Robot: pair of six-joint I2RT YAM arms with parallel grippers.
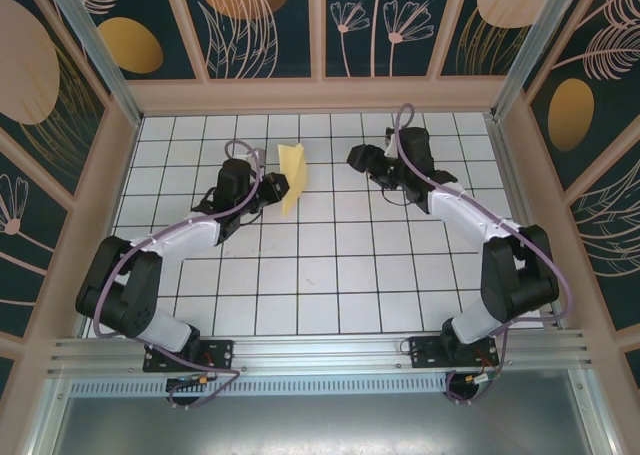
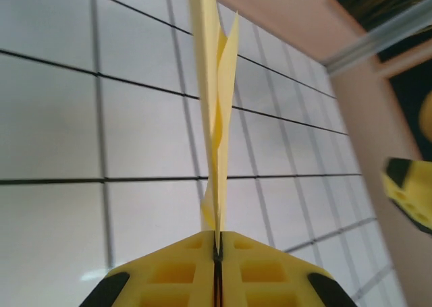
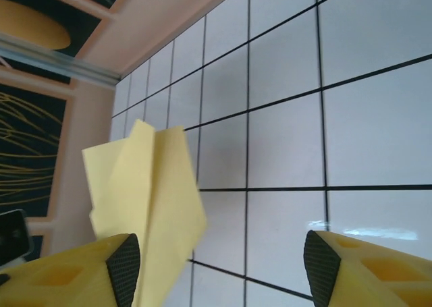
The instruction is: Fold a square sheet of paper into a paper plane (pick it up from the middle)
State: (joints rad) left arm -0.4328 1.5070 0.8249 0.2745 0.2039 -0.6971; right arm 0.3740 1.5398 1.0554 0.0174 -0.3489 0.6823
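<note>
Left gripper (image 1: 272, 187) pinched tight on the left side of the part-folded yellow sheet (image 1: 292, 175), held upright off the table at 11 o'clock from centre. Right gripper (image 1: 358, 160) at the sheet's 3 o'clock, jaws wide, holding nothing. Risks as I see them: single-edge pinch, so the sheet can pivot or slip; layers splay at the top (image 2: 214, 118), so a right-side regrab may catch one flap and skew the crease

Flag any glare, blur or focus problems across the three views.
Left wrist: paper soft-edged toward the top, far wall blurred. Right wrist: small glare streak on the table, paper fairly crisp. Top external: even light, only soft shadows, no blown highlights.
</note>
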